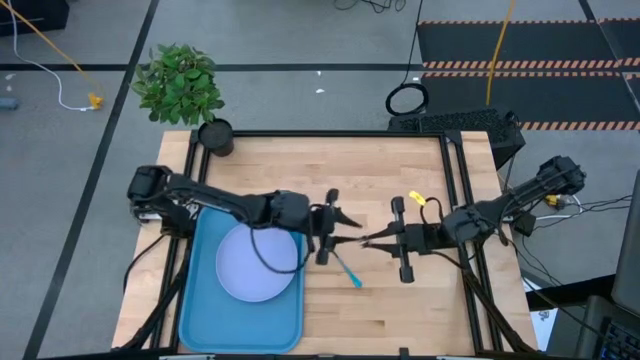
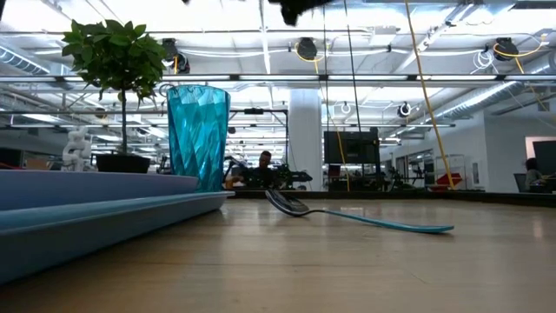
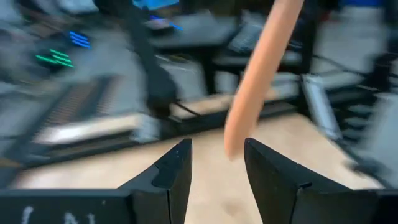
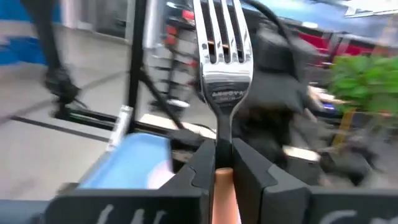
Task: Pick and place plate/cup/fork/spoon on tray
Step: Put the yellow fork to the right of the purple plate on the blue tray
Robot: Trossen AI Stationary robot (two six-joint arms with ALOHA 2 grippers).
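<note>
My right gripper (image 1: 368, 240) is above the table's middle and shut on the fork (image 4: 224, 62), which has silvery tines and an orange handle. My left gripper (image 1: 352, 226) faces it, open. Its fingers stand on either side of the orange handle's free end (image 3: 235, 143); I cannot tell if they touch it. The pale plate (image 1: 258, 262) lies flat in the blue tray (image 1: 240, 320). The spoon (image 1: 350, 270) lies on the table below the grippers, its dark bowl (image 2: 291, 205) toward the tray. The teal cup (image 2: 198, 135) stands upright by the tray's far part; the left arm hides it from above. My right gripper pinches the fork's metal neck (image 4: 224, 134) between its two fingers, just below the tines, where the orange handle begins. The fingers come about level from the table's right side. The tines stick out past the fingertips. The fork is lifted clear of the table.
A green plant (image 1: 180, 82) in a black pot (image 1: 215, 135) stands at the table's far left corner. Bare wood lies to the right of the tray and along the near edge (image 1: 400, 320). The room beyond the table shows people and desks far off.
</note>
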